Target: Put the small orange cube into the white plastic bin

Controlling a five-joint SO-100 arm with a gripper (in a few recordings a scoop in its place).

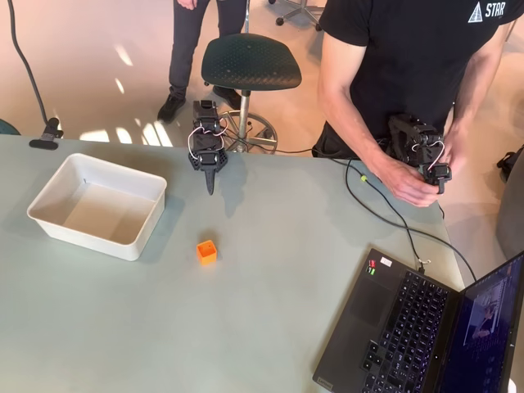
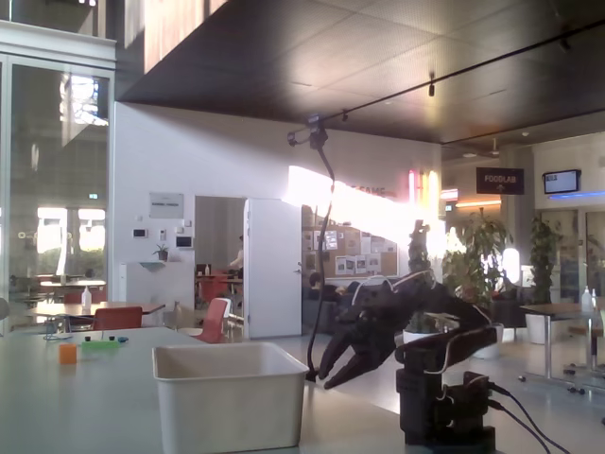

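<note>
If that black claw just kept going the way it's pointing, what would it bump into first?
Probably the bare table. In the overhead view the gripper points down toward the orange cube, but its height is unclear. The white bin lies off to the left.

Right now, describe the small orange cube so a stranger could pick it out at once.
In the overhead view, start at the white plastic bin on the left of the grey-green table. Just past its lower right corner sits the small orange cube, alone on bare tabletop. It is the only bright orange thing there, tiny, with a hollow-looking top.
</note>
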